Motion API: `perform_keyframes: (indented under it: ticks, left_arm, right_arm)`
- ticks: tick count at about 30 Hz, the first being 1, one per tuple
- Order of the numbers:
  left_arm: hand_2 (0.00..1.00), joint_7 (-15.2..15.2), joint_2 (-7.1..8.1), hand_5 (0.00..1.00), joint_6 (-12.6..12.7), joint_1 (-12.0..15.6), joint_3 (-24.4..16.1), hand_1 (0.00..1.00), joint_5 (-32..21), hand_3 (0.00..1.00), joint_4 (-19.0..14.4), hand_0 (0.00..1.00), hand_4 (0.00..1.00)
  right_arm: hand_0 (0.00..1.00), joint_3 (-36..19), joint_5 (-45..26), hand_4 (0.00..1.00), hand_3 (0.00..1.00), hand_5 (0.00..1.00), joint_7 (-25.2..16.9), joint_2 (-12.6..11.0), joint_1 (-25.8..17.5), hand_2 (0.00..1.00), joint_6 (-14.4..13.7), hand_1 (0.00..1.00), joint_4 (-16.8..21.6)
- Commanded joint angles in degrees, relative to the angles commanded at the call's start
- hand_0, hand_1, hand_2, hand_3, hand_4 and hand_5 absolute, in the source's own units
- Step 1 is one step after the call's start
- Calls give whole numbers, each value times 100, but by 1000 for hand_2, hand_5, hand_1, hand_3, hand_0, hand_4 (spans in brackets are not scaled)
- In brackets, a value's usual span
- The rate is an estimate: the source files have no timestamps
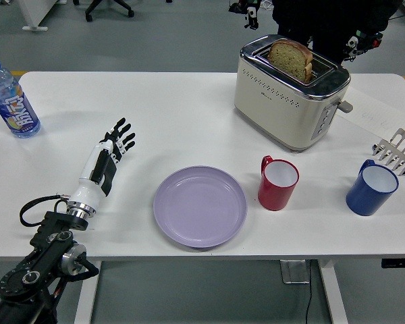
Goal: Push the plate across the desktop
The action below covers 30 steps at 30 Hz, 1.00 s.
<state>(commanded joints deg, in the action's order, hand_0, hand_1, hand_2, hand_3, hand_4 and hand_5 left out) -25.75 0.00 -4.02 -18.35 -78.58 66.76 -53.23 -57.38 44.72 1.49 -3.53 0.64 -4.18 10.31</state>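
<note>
A: Where's the plate sitting?

B: Flat on the counter, near the front edge, about mid-width, rim up. The red mug stands just beside it on the right, a thin gap between them, handle up and to the left

A: Does it point anywhere?

B: Not really. It's round, so no long axis and no heading; it only looks oval because the camera looks down at a slant

A: Is the push done?

B: I'd judge it done, or that stroke at least. Nothing touches the plate. The left hand is well apart on its left, fingers spread and straight, holding nothing, pointing away from the robot. The right hand isn't in view

A: What's left?

B: Little. Another shove rightward would drive it into the mug, so any further travel would need another line

A: Anything else around?

B: Toaster with bread at the back, blue mug far right, bottle far left, all clear of the plate
</note>
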Motion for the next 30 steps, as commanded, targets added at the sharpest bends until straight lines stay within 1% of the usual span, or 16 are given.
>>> perform_keyframes:
  ticks: [3, 4, 7, 9, 10, 12, 13, 14, 15, 16, 21, 27, 30]
  left_arm:
    - [957, 114, 0, 998, -29, 23, -497, 914, 179, 945, -125, 896, 482]
    - [904, 227, 0, 998, -72, 62, -725, 874, 321, 860, -220, 847, 467]
    - [904, 406, 0, 998, -172, 157, -1225, 874, 526, 860, -399, 847, 467]
    - [904, 522, 0, 998, -209, 257, -1603, 874, 615, 860, -606, 847, 467]
    - [825, 552, 0, 998, -216, 281, -1785, 810, 623, 735, -667, 806, 460]
    - [825, 624, 0, 998, -250, 334, -2074, 810, 661, 735, -795, 806, 460]
    - [825, 664, 0, 998, -281, 404, -2275, 810, 715, 735, -917, 806, 460]
    - [825, 674, 0, 998, -289, 421, -2355, 810, 728, 735, -952, 806, 460]
    - [825, 709, 0, 998, -301, 445, -2514, 810, 735, 735, -1015, 806, 460]
    - [806, 733, 0, 998, -314, 454, -2589, 787, 747, 719, -1033, 798, 456]
    - [806, 882, 0, 998, -396, 545, -2853, 787, 795, 719, -1100, 798, 456]
    - [799, 994, 0, 998, -474, 643, -2975, 784, 799, 711, -1226, 792, 457]
    - [795, 1027, 0, 998, -499, 716, -3064, 781, 806, 714, -1211, 789, 462]
  right_arm:
    - [633, -50, 11, 226, 676, 417, -8, 4, 6, 677, -12, 590, 0]
    - [633, -67, 25, 227, 674, 418, -3, 4, 18, 677, -19, 590, 0]
    - [633, -93, 39, 227, 674, 418, -3, 1, 17, 677, -20, 590, 0]
    - [633, -140, 117, 227, 674, 418, -12, -16, 45, 677, -7, 590, 0]
    - [633, -159, 154, 226, 671, 420, -13, -22, 58, 676, 0, 589, 0]
    - [633, -242, 360, 226, 671, 420, 23, -44, 107, 676, 0, 589, 0]
    - [633, -147, 254, 226, 671, 420, -7, -62, 91, 676, 2, 589, 0]
    - [633, -123, 226, 226, 671, 420, -14, -66, 87, 676, 2, 589, 0]
    - [633, -208, 246, 226, 671, 420, -20, -63, 82, 676, -3, 589, 0]
    - [632, -233, 268, 226, 669, 418, -9, -64, 85, 676, -10, 587, 0]
    - [632, -318, 369, 226, 669, 418, 88, -52, 39, 676, -30, 587, 0]
    - [632, -391, 225, 225, 668, 419, 54, -26, 78, 672, -47, 586, 0]
    - [631, -404, 190, 225, 668, 419, 30, -34, 59, 673, -57, 586, 0]
